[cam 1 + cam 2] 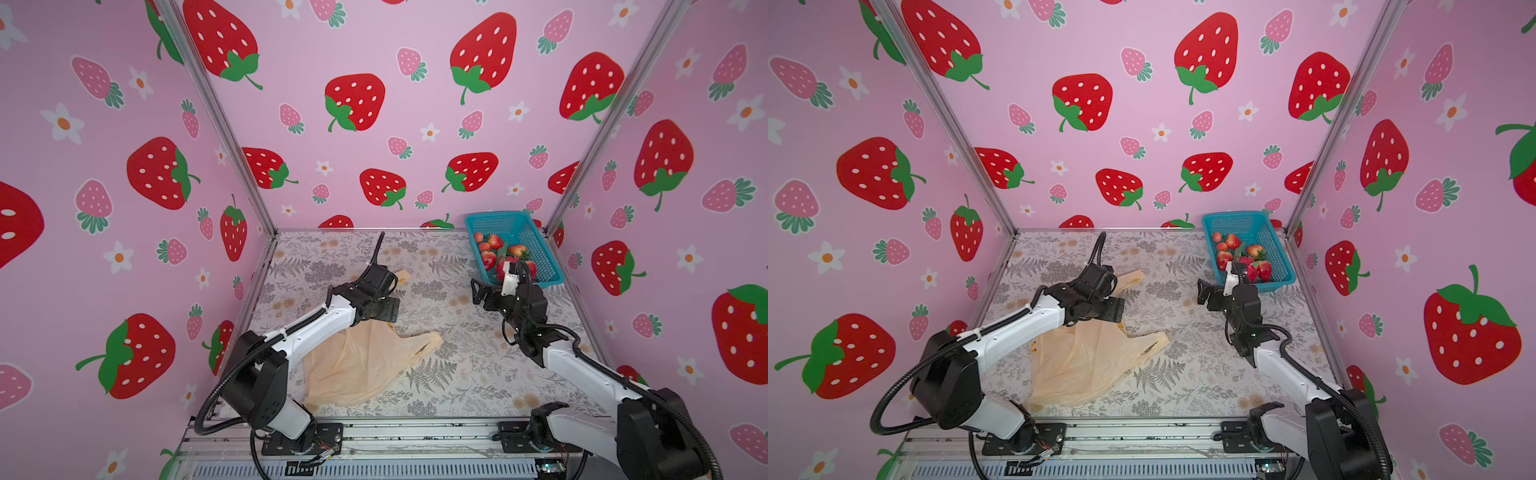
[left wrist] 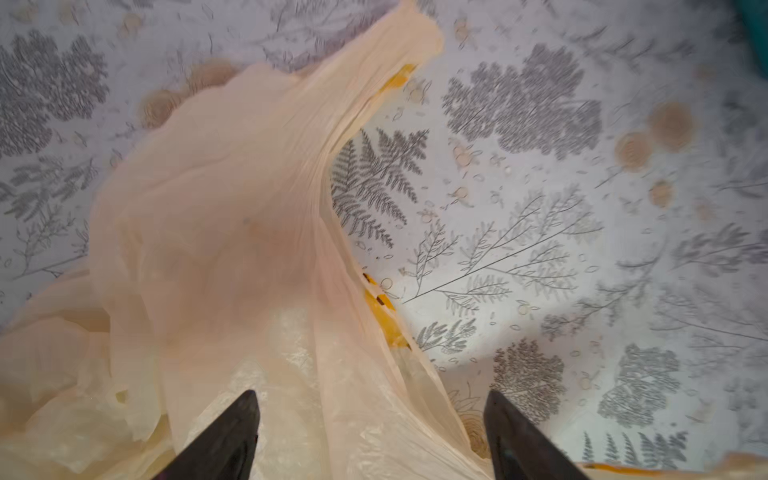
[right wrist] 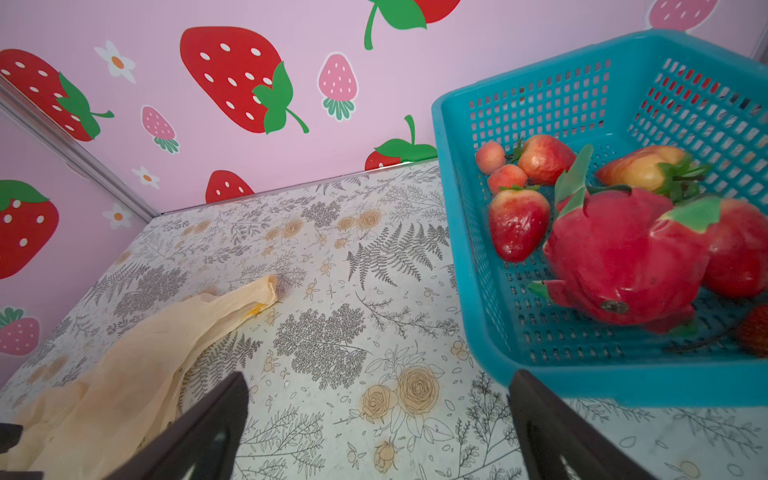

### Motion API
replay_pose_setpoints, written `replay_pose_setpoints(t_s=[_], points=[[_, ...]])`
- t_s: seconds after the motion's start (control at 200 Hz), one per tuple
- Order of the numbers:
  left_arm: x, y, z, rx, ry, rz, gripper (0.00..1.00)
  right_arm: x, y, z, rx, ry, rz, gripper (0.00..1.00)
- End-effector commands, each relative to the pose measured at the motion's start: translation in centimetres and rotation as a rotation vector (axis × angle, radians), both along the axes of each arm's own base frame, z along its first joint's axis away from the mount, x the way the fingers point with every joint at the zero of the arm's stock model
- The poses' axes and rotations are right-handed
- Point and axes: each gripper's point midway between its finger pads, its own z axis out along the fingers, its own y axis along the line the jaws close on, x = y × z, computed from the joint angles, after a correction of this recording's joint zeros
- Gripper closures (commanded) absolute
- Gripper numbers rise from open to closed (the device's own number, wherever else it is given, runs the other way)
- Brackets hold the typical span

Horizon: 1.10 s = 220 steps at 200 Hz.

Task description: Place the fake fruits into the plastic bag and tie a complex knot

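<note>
Pink strawberry-print walls enclose a floral-patterned table (image 1: 457, 365). The thin, crinkly peach plastic bag (image 1: 357, 365) lies slack at near left. The left wrist view shows the left gripper (image 2: 370, 415): its jaws are spread, with plastic loose between them. The glossy red fake fruits (image 3: 615, 257) sit in the blue mesh plastic basket (image 3: 465, 266) at far right, just beyond the right gripper (image 3: 378, 382), which is spread wide and empty.

the plastic bag (image 1: 353, 365) is translucent peach-beige with yellow print. the fake fruits (image 3: 519, 224) are glossy red, some paler orange-pink, with green caps; the largest fruit (image 3: 615, 257) is deep red. the basket (image 3: 478, 291) is teal-blue mesh. the counter (image 1: 457, 374) is pale, patterned with grey ferns and tan roses. the walls (image 1: 374, 41) are pink with red strawberries.
</note>
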Motion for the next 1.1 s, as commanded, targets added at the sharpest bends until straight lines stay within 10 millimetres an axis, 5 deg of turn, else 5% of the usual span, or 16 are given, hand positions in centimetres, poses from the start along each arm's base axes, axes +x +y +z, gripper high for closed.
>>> replay_pose_setpoints(t_s=[0.0,0.115,0.27,0.585,0.705,0.881,0.971,1.096], points=[[0.6,0.3,-0.1,0.016,0.018,0.100,0.14,-0.2,0.8,0.8,0.051,-0.023,0.028,0.00],[0.9,0.2,-1.9,0.056,0.054,0.102,0.16,-0.5,0.6,0.1,0.046,-0.011,0.022,0.00],[0.8,-0.2,-4.4,0.097,0.105,0.088,0.30,-0.8,0.4,-0.7,0.044,0.003,0.019,0.00],[1.3,-1.6,-5.8,0.085,0.139,0.055,0.78,-0.6,1.0,-1.4,0.061,0.026,0.037,0.00],[1.5,-3.2,-2.9,0.008,0.058,-0.010,1.00,-0.6,0.7,-1.1,0.047,0.015,0.029,0.00],[0.2,-7.1,5.2,-0.302,-0.130,-0.204,1.00,-0.5,0.5,-0.1,-0.020,-0.005,0.033,0.00],[-0.5,-6.4,9.4,-0.402,-0.266,-0.216,1.00,-1.5,2.6,0.5,-0.046,-0.009,0.184,0.00],[-1.0,-5.0,11.9,-0.536,-0.343,-0.186,1.00,-4.6,6.6,0.2,-0.016,0.000,0.430,0.02]])
